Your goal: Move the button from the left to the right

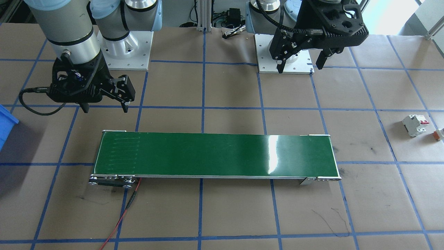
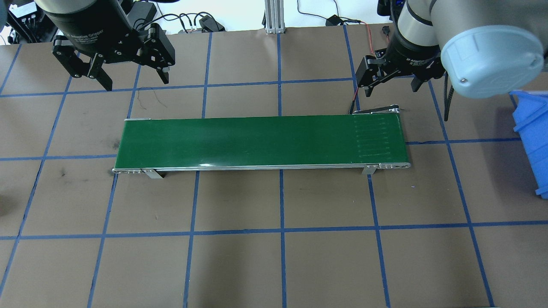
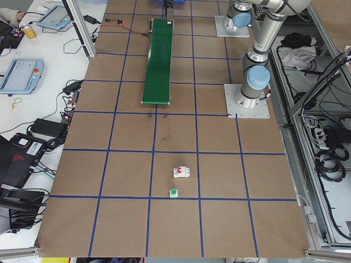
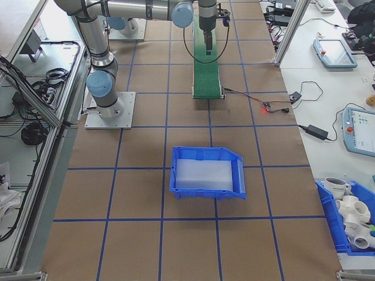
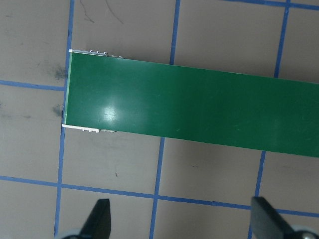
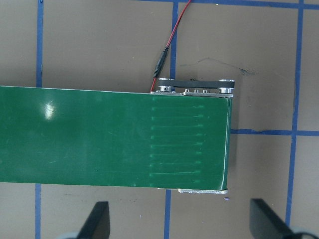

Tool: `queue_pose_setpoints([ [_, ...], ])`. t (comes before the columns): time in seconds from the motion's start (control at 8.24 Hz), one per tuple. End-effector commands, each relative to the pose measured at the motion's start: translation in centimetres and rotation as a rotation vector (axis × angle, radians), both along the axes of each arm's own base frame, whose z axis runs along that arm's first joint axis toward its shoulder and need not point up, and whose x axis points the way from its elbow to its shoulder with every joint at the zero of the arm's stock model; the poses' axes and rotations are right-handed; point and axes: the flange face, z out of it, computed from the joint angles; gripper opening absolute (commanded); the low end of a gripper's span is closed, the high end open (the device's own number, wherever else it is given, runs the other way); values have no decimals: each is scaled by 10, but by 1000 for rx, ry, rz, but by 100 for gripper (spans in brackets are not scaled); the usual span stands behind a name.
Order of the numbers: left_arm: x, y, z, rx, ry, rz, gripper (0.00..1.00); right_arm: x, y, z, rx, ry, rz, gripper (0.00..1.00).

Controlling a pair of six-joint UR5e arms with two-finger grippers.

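Observation:
The button [image 3: 174, 192], green-capped with a white body, stands on the brown table far beyond the left end of the green belt [image 2: 257, 141]; its white and orange side shows at the front view's right edge [image 1: 439, 134]. My left gripper [image 2: 136, 82] hangs open and empty above the table behind the belt's left end, far from the button. Its fingers [image 5: 99, 221] point down at the bare table. My right gripper [image 2: 391, 90] hangs open and empty behind the belt's right end [image 6: 219, 144].
A taller white block with a red switch [image 1: 415, 125] lies next to the button. A blue bin [image 2: 533, 137] sits off the belt's right end. A red wire [image 1: 121, 218] trails from the belt's motor end. Blue tape lines grid the table.

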Motion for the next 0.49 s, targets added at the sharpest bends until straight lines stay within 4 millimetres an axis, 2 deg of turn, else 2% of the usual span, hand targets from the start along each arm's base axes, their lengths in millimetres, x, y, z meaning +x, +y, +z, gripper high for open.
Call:
queue_pose_setpoints([
  [0.0,-1,3,0,7,1,-4,100,0,0,0,0,0,0,100],
  [0.12,0,4,3,1,-2,-22,100,0,0,0,0,0,0,100],
  [0.24,15,-6,7,-4,-6,-137,100,0,0,0,2,0,0,100],
  [0.36,61,-10,9,36,-33,-211,100,0,0,0,0,0,0,100],
])
